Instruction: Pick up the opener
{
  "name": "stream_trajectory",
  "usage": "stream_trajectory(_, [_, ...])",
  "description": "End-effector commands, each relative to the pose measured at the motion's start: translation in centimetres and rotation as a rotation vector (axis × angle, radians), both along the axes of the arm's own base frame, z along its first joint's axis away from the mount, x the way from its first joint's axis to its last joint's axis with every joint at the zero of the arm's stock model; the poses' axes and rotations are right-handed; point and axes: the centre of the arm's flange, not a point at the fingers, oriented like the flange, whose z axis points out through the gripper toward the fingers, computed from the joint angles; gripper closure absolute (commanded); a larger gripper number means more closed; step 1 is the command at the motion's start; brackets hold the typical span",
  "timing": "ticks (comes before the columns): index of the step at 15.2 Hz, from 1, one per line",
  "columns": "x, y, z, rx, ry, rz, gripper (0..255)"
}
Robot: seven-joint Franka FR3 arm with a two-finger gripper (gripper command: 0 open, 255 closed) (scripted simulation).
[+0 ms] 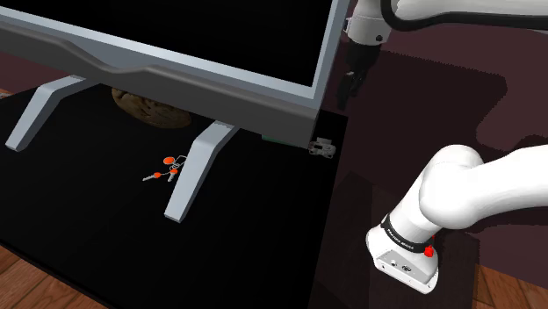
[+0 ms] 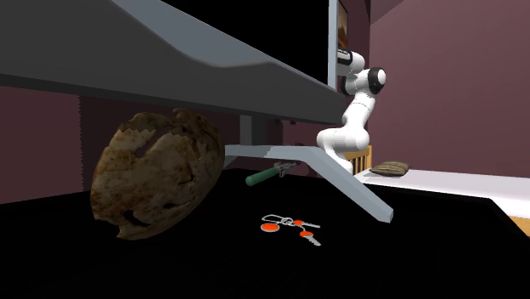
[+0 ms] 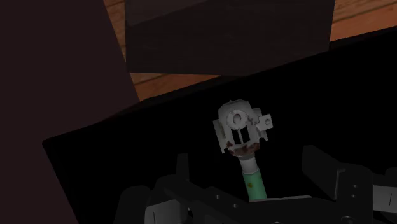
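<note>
Opener (image 1: 321,147), with a grey metal head and a green handle, lies flat at the edge of the black surface (image 1: 263,237), just under the lower corner of a large grey-framed screen (image 1: 202,77). Gripper (image 1: 345,91) hangs above it without contact. In the wrist view the fingers (image 3: 183,167) stand apart, open, with the opener's handle lying between them, untouched. Key ring with orange tags (image 1: 167,168) lies beside the screen's grey foot (image 1: 198,162). Brown cracked lump (image 2: 157,178) sits beneath the screen, well apart from the opener.
</note>
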Motion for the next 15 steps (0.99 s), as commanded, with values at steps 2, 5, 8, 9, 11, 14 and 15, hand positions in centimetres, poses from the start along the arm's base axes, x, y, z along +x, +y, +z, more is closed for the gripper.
stream_trajectory(2, [0.9,0.3,-1.0,0.001,0.006,0.02,0])
stream_trajectory(5, [3.3,1.3,-4.1,0.002,0.023,0.079,0])
stream_trajectory(8, [5.7,2.5,-7.2,0.004,0.04,0.139,0])
stream_trajectory(9, [6.5,2.9,-8.3,0.004,0.045,0.158,0])
stream_trajectory(11, [8.0,3.8,-10.4,0.005,0.057,0.198,0])
stream_trajectory(14, [10.1,5.2,-13.6,0.007,0.074,0.257,0])
stream_trajectory(15, [10.5,5.5,-14.2,0.007,0.077,0.268,0])
